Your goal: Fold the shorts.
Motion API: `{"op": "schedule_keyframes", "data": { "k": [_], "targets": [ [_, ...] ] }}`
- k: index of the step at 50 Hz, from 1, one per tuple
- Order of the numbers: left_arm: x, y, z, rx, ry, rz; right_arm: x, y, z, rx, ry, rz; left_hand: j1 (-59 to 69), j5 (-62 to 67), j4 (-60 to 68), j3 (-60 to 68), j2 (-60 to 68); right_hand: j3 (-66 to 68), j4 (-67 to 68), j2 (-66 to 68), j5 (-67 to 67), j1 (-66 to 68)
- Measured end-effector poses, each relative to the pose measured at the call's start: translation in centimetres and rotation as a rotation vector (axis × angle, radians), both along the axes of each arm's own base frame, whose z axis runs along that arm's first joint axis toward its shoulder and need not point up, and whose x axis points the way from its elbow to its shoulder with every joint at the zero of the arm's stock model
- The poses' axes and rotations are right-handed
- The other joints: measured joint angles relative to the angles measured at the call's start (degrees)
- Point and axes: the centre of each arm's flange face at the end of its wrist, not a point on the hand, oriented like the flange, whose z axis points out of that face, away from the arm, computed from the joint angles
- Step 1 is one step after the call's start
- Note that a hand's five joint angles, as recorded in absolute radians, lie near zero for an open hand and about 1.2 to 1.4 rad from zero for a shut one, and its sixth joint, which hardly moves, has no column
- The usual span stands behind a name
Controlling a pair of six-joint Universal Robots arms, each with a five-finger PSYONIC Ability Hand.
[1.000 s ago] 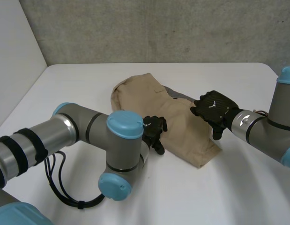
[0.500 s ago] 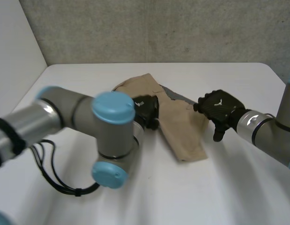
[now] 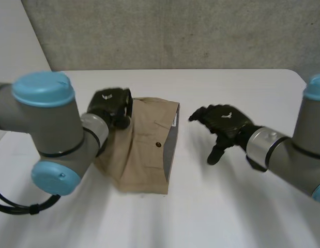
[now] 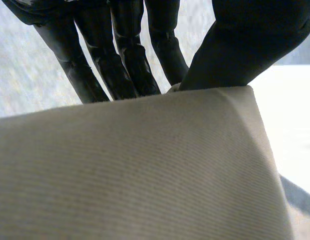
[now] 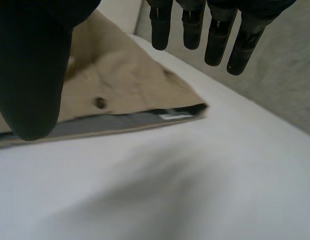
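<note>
Compared with a second ago, you are seeing the khaki shorts (image 3: pixel 141 150) lying further toward the robot's left on the white table (image 3: pixel 242 206), drawn into a narrower, doubled shape. The right hand (image 3: pixel 222 121), which was on their right edge, is now hanging clear of them.

Head view: the shorts are held partly off the table by the left hand, left of the table's middle. Their open edge is facing the right hand and showing a grey lining (image 3: pixel 170 147), with a dark button (image 3: pixel 157 145) just beside it. The left hand (image 3: pixel 110 106) is sitting at the far left corner of the cloth, and the left arm (image 3: pixel 51 134) is crossing in front of the shorts' left side.

Left wrist view: you are looking along the palm at a raised fold of the shorts (image 4: pixel 134 170). The fingers (image 4: pixel 127 55) are lying straight and close together behind the fold, and the thumb (image 4: pixel 245 50) is pressing against its front, so the cloth is being pinched between them.

Right wrist view: the right hand's fingers (image 5: pixel 192 25) are hanging straight and slightly apart, with the thumb (image 5: pixel 29 65) standing off from them, holding nothing. The shorts (image 5: pixel 119 85) are lying beyond the palm, apart from the fingertips, with bare table beneath the hand.
</note>
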Motion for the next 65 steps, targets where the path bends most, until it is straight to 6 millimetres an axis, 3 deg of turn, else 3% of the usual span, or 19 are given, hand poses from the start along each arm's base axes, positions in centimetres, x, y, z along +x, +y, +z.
{"op": "schedule_keyframes", "data": {
  "k": [5, 7, 11, 16, 24, 38, 51, 56, 65],
  "targets": [
    [0.0, -0.1, -1.8, 0.036, -0.036, 0.002, 1.4, 2.2, -0.8, 0.059, -0.017, 0.031, 0.0, 0.0, -0.46, -0.16, -0.48, 0.0, 0.0, 0.0, 0.0, 0.0],
    [0.1, -0.1, -2.0, 0.039, -0.041, 0.004, 2.0, 3.2, -1.3, 0.084, -0.019, 0.035, -4.37, -3.85, -6.84, -6.62, -7.3, 0.0, 0.0, 0.0, 0.0, 0.0],
    [0.4, 0.2, -1.1, 0.024, -0.034, 0.008, 2.9, 4.7, -2.1, 0.123, -0.029, 0.032, -26.33, -22.51, -27.56, -24.3, -27.41, 0.24, 0.08, 0.17, 0.05, 0.06],
    [1.1, 0.9, 0.5, -0.005, -0.021, 0.027, 4.2, 6.5, -3.0, 0.137, -0.052, 0.052, -30.51, -30.74, -34.26, -33.11, -34.13, 4.01, 2.51, 3.84, 2.55, 1.37],
    [3.1, 1.5, 1.9, -0.026, -0.016, 0.086, 6.5, 8.1, -4.4, 0.103, -0.052, 0.091, -33.06, -33.63, -36.72, -35.7, -36.65, 9.15, 7.95, 8.69, 6.99, 7.01],
    [7.5, 1.6, 3.3, -0.037, -0.008, 0.194, 9.3, 8.2, -7.6, 0.085, 0.013, 0.122, -37.14, -38.25, -41.36, -40.07, -40.84, 17.38, 16.13, 16.95, 14.34, 13.53],
    [10.2, 1.6, 3.9, -0.044, -0.005, 0.272, 9.9, 7.4, -8.8, 0.028, 0.074, 0.109, -37.14, -38.79, -41.82, -40.44, -41.17, 20.59, 19.22, 20.26, 17.33, 16.51],
    [10.9, 1.7, 3.9, -0.043, -0.005, 0.285, 10.0, 7.1, -9.0, 0.006, 0.092, 0.107, -37.14, -38.81, -41.86, -40.44, -41.18, 28.07, 26.89, 28.12, 24.21, 22.48],
    [12.2, 1.6, 3.6, -0.02, 0.001, 0.264, 10.3, 6.6, -8.5, -0.034, 0.093, 0.102, -37.14, -38.81, -41.86, -40.44, -41.18, 53.9, 53.18, 54.02, 49.31, 42.51]
  ]
}}
